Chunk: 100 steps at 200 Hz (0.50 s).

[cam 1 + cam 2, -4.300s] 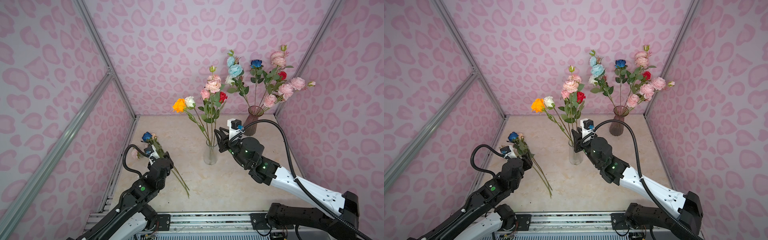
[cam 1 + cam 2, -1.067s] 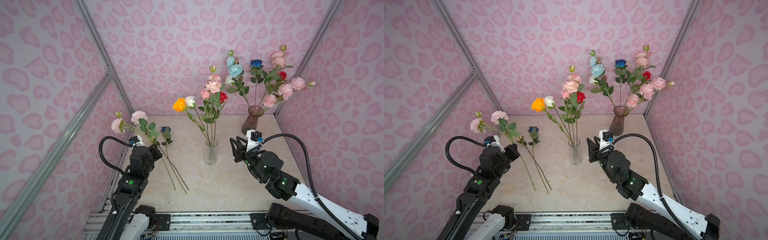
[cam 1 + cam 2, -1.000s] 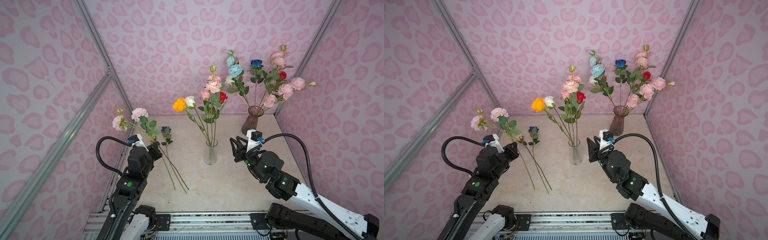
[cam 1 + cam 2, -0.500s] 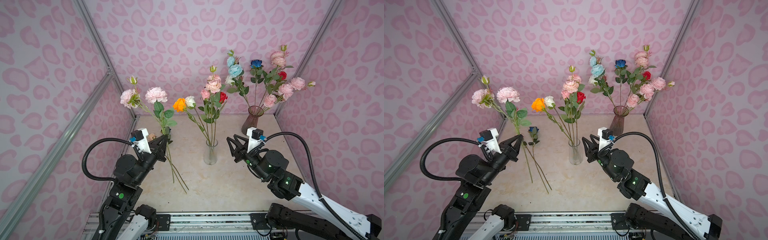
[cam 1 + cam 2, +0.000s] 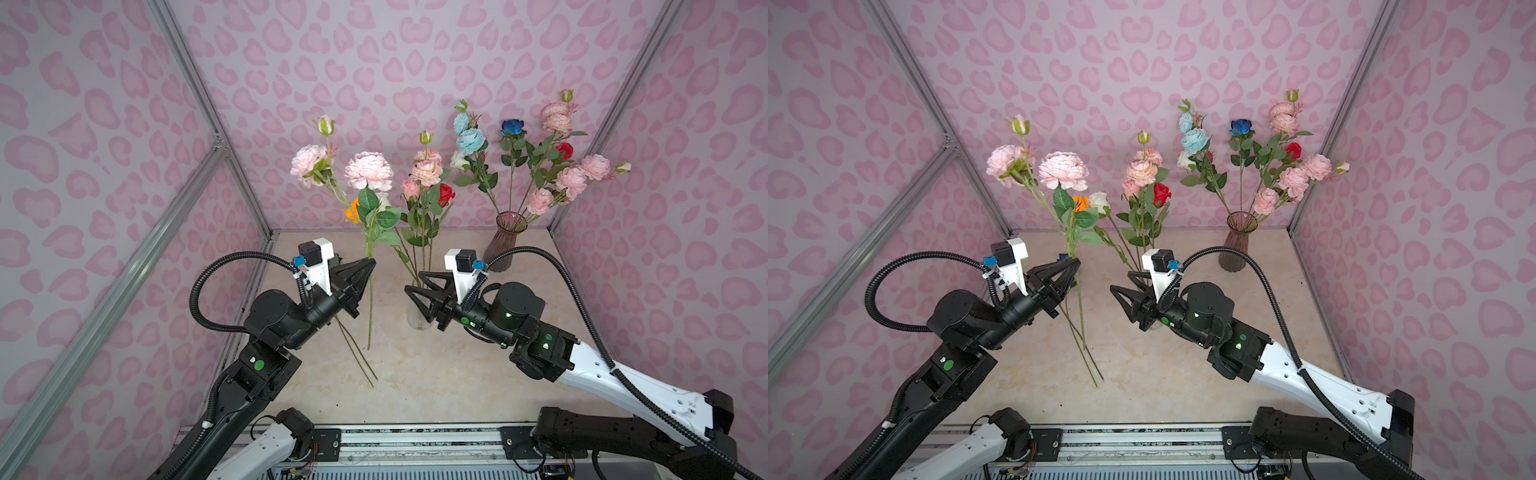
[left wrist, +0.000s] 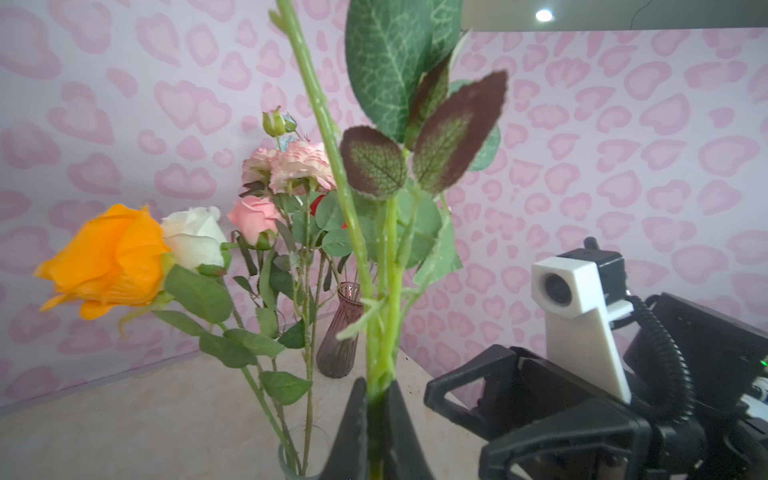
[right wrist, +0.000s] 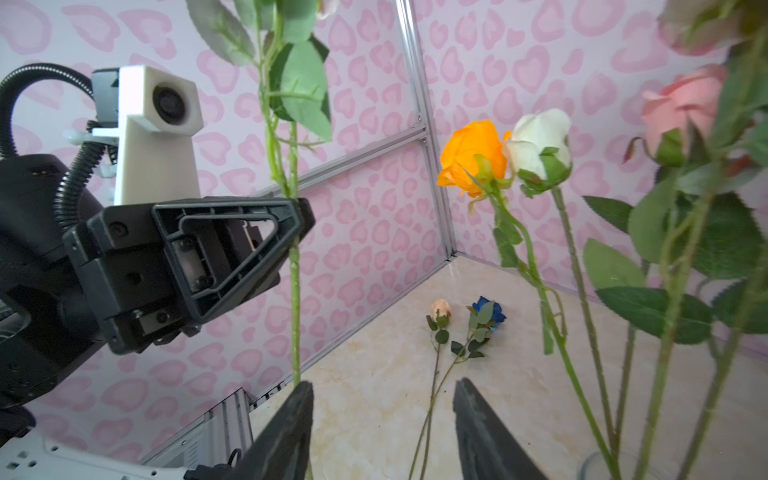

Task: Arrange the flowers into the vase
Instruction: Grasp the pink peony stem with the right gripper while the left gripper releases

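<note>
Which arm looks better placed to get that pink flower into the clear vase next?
Probably the right, taking it over from the left: the left gripper is shut on the pink peony stem, upright beside the clear vase; the right gripper is open and empty.
</note>
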Each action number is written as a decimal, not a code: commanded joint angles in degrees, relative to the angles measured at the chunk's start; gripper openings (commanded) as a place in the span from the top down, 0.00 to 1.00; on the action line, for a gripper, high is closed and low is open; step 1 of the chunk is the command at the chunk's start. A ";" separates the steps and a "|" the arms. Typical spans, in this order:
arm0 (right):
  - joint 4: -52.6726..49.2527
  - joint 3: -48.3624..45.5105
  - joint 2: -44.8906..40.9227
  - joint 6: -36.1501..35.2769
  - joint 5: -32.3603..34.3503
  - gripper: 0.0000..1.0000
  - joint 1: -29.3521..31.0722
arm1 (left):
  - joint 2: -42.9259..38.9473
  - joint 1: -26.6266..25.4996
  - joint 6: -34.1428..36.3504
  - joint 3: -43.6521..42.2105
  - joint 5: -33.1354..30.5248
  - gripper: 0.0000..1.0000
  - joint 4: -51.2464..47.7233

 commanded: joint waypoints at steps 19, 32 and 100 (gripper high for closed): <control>1.24 4.11 5.11 1.31 -7.46 0.44 1.99 | 1.95 -3.89 3.37 1.68 -1.17 0.97 4.31; 1.84 4.40 6.05 1.71 -7.20 0.45 2.10 | 2.34 -4.24 3.36 1.91 -1.01 0.97 4.27; 5.94 4.44 8.39 3.09 -5.06 0.86 2.01 | 2.65 -5.30 3.51 1.34 -0.37 0.97 4.32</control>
